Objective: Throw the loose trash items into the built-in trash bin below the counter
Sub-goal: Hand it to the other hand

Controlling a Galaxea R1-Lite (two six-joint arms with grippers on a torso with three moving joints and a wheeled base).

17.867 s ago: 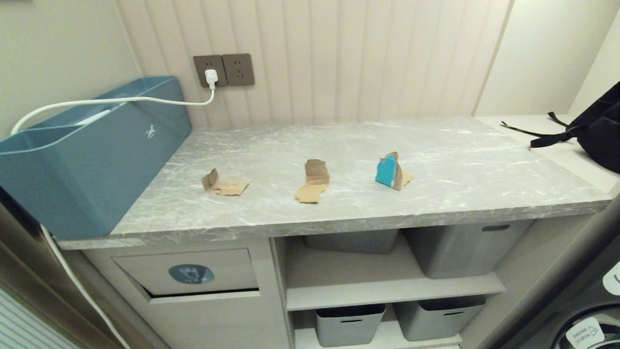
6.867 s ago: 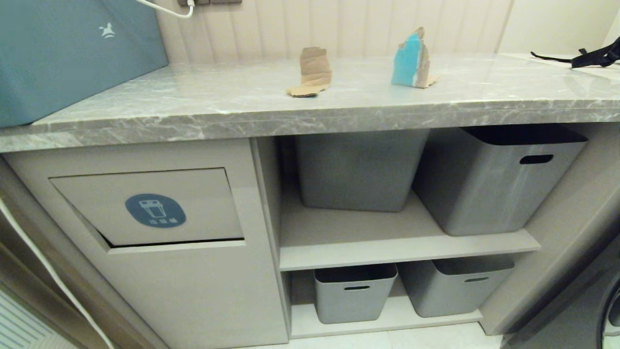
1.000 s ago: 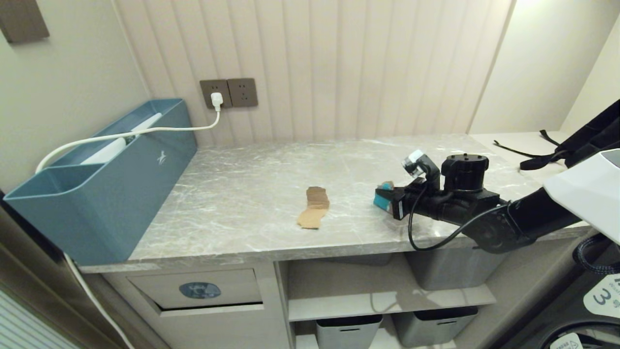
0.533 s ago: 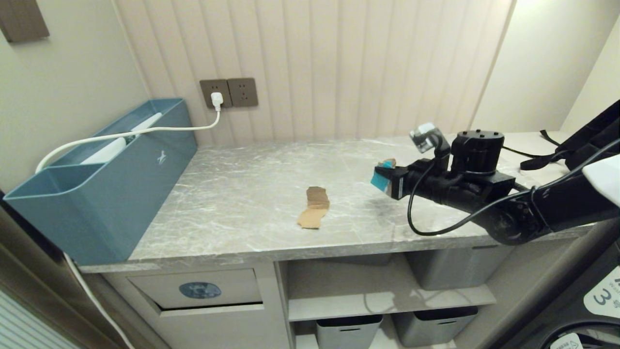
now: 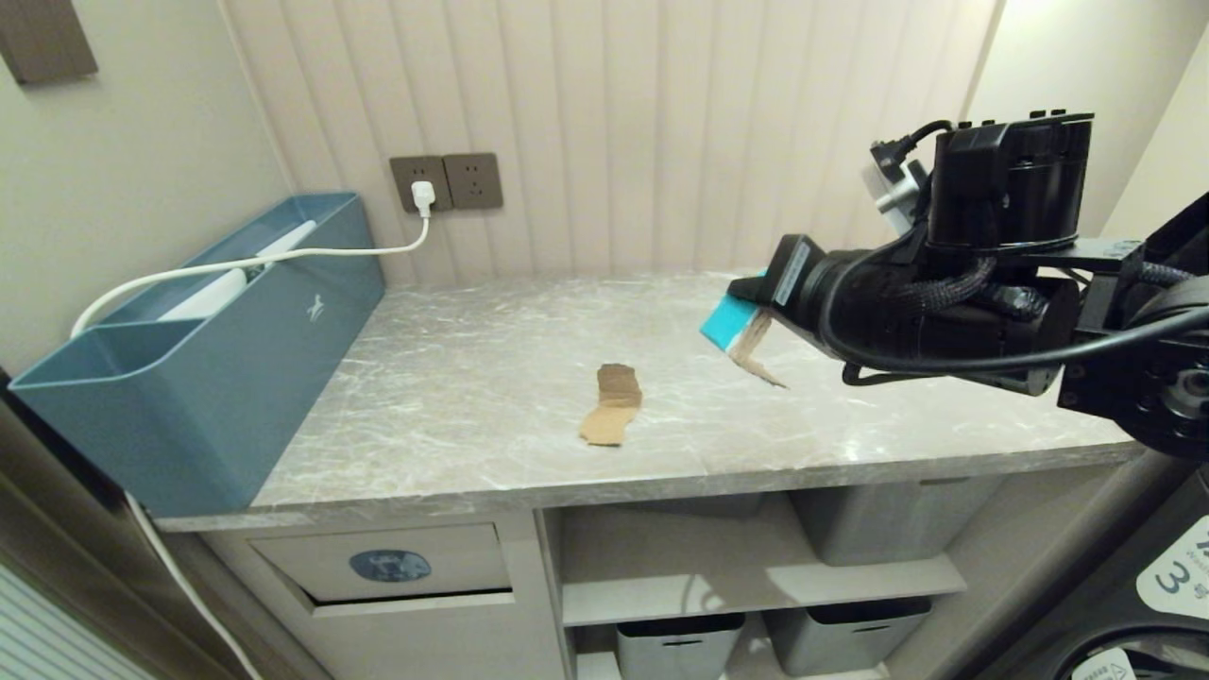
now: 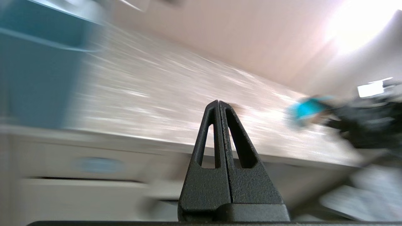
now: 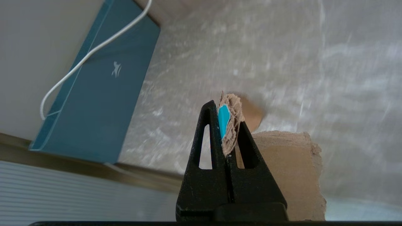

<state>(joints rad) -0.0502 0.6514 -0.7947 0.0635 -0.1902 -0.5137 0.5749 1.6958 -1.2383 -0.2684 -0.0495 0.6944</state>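
Lifted off the counter (image 5: 491,378), turquoise scrap (image 5: 725,323) sits clamped in right jaws; left jaws together, seemingly empty.

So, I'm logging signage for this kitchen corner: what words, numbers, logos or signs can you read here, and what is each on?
"3": on a white label at the lower right edge of the head view, part cut off.
No words: a small white animal logo on the teal box.
No readable text: the blue oval sticker on the trash bin flap is too small.
A second white label below has print too small to read.
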